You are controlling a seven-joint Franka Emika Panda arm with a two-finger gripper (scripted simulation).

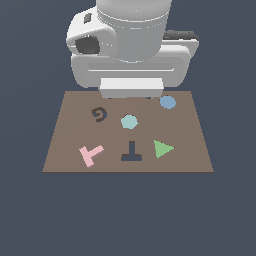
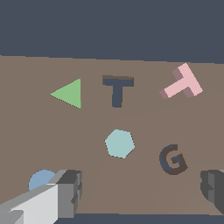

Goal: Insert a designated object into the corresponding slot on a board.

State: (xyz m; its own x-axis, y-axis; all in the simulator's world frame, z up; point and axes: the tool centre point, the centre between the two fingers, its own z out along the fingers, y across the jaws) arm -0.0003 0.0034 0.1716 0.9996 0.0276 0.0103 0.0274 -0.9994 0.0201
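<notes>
Lying loose at nine o'clock from its slot [image 1: 131,152], the pink T [image 1: 90,154] awaited pickup, fingers [image 2: 70,192] spread, holding nothing.

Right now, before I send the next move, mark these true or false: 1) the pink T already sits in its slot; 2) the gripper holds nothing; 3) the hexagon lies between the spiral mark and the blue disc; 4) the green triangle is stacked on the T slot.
1) False: the pink T lies tilted on the board, beside the navy T slot.
2) True: the gripper is open and empty.
3) True: the hexagon lies between the spiral mark and blue disc.
4) False: the green triangle lies apart from the slot.
</notes>
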